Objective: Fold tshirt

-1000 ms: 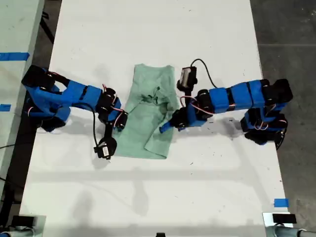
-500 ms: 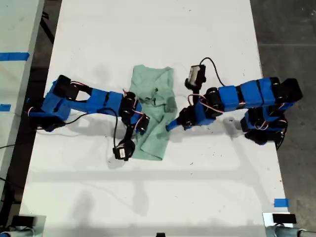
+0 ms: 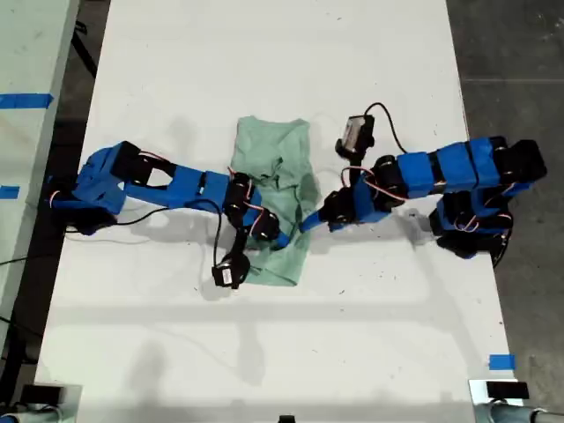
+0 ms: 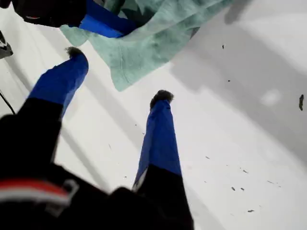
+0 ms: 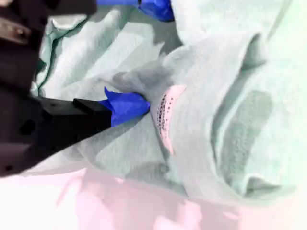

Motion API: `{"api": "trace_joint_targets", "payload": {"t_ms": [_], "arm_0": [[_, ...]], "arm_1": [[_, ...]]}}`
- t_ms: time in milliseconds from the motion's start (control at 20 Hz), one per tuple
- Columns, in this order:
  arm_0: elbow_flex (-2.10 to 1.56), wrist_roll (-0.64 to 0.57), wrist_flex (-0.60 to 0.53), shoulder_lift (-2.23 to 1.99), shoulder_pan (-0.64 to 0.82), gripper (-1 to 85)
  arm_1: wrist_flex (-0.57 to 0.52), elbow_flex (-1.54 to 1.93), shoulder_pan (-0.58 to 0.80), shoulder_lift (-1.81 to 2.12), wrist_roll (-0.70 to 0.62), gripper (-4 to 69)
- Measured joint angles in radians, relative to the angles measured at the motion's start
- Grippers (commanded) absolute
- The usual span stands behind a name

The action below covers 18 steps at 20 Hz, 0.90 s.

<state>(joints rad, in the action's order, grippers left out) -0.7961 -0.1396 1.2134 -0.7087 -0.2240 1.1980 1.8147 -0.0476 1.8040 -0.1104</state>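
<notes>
The pale mint-green tshirt (image 3: 278,159) lies bunched in a narrow strip at the table's middle. In the second wrist view its cloth (image 5: 230,120) fills the picture, with a small white tag (image 5: 165,115). My second gripper (image 3: 275,236), on the arm from the exterior view's left, is shut on a fold of the tshirt, one blue finger (image 5: 127,106) buried in the cloth. My first gripper (image 3: 308,222), on the arm from the exterior view's right, stands open (image 4: 119,74) over bare table just off the tshirt's edge (image 4: 153,43), holding nothing.
The white table (image 3: 264,352) carries small dark specks and a blue tape mark (image 3: 500,361) near the exterior view's lower right. A second surface with blue tape (image 3: 25,100) stands beyond the exterior view's left edge. Grey floor (image 3: 520,53) shows at its right.
The second arm has reached toward the exterior view's right, dragging the tshirt's edge over the rest, so the cloth is narrower. The first gripper has drawn back a little to the cloth's edge.
</notes>
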Motion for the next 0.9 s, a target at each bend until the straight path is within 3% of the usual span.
{"api": "trace_joint_targets", "payload": {"t_ms": [250,500,650,900], "arm_0": [[-0.012,0.021,0.155,-0.117,-0.006,24.7],[-0.043,0.069,0.46,-0.388,-0.017,27.4],[-0.121,0.121,0.581,-0.514,-0.031,28.0],[-0.353,0.161,0.595,-0.687,-0.031,29.1]], "arm_1": [[0.0,0.011,-0.002,0.002,0.0,26.0],[0.006,0.011,-0.005,0.055,0.0,26.0],[0.058,0.044,-0.005,0.146,0.014,26.4],[0.173,0.212,-0.005,0.454,0.034,26.9]]}}
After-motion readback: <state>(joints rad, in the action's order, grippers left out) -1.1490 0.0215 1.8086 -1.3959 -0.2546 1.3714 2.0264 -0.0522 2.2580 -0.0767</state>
